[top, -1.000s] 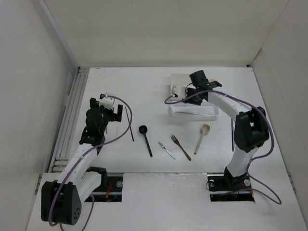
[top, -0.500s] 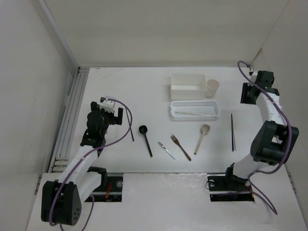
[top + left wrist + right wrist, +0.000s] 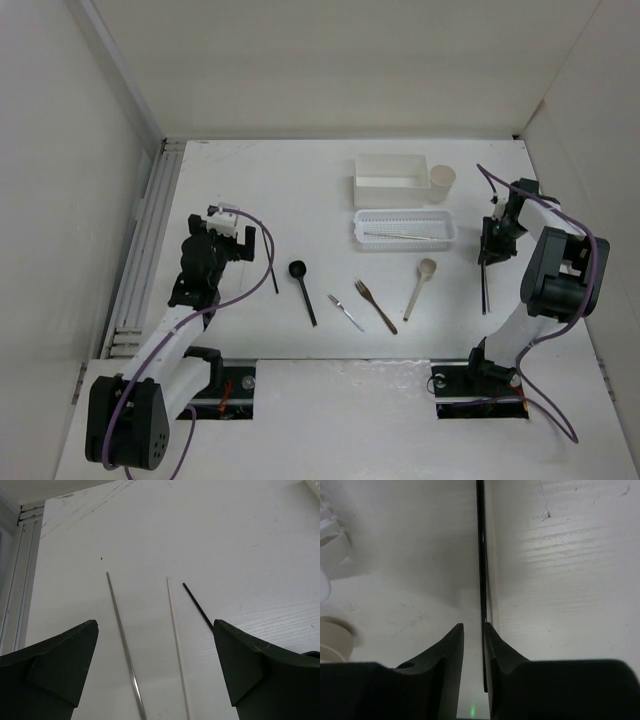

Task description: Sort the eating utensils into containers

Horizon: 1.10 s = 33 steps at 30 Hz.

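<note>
My right gripper (image 3: 489, 250) is down at the table's right side, over the top end of a thin dark chopstick (image 3: 484, 285). In the right wrist view its jaws (image 3: 473, 626) stand narrowly open around that chopstick (image 3: 480, 540), which lies against the right finger with a gap to the left one. My left gripper (image 3: 244, 243) is wide open (image 3: 155, 625) above a silver rod (image 3: 122, 640) and a white rod (image 3: 175, 640), with another dark chopstick (image 3: 197, 607) beside them. On the table lie a black spoon (image 3: 300, 285), silver fork (image 3: 345, 312), brown fork (image 3: 375, 305) and beige spoon (image 3: 420, 285).
A mesh basket tray (image 3: 360, 228) holds slim cutlery (image 3: 400, 235). Behind it stand a rectangular box (image 3: 390, 185) and a cream cup (image 3: 441, 182); the cup (image 3: 332, 637) is close to the right gripper's left. White walls enclose the table on three sides.
The right arm swung from over the box and basket out to the far right, then came down onto the right-hand chopstick. The left arm has barely moved.
</note>
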Each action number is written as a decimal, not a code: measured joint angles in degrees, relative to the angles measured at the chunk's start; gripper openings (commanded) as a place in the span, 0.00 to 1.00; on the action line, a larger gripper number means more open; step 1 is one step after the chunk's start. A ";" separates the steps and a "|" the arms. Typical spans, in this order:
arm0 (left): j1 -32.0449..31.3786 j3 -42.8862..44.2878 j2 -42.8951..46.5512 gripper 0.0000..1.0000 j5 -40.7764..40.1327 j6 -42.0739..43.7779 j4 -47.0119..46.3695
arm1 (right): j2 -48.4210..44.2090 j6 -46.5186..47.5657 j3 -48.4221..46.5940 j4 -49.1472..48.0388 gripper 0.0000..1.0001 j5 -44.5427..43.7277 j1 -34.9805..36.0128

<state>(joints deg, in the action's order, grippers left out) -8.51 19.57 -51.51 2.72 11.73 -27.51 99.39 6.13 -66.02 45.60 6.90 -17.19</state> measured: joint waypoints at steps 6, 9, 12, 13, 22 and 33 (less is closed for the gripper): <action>0.00 -0.79 -0.02 1.00 -0.02 -0.24 -1.40 | 3.37 0.07 -1.11 1.95 0.22 -0.07 0.00; 0.00 -1.16 -0.02 1.00 0.00 -0.26 -1.64 | 4.20 0.20 -1.81 2.80 0.22 -0.42 0.00; 0.00 -1.22 -0.02 1.00 -0.22 -0.22 -1.70 | 4.39 0.15 -1.88 2.99 0.22 -1.38 -0.04; 0.00 -1.22 -0.02 1.00 -0.24 -0.22 -1.81 | 4.59 0.13 -1.88 3.04 0.23 -1.77 -0.04; 0.00 -1.33 -0.09 1.00 -0.28 -0.22 -3.15 | 5.33 0.07 -2.25 3.96 0.25 -4.37 -0.04; 0.00 -1.99 -0.07 1.00 -0.94 -0.13 -3.54 | 7.96 -0.85 -4.35 5.53 0.09 -11.43 5.22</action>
<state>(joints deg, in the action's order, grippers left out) -8.51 17.58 -51.57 1.78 11.60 -31.05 107.35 5.28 -70.37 51.13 -4.54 -11.97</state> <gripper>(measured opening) 0.997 0.166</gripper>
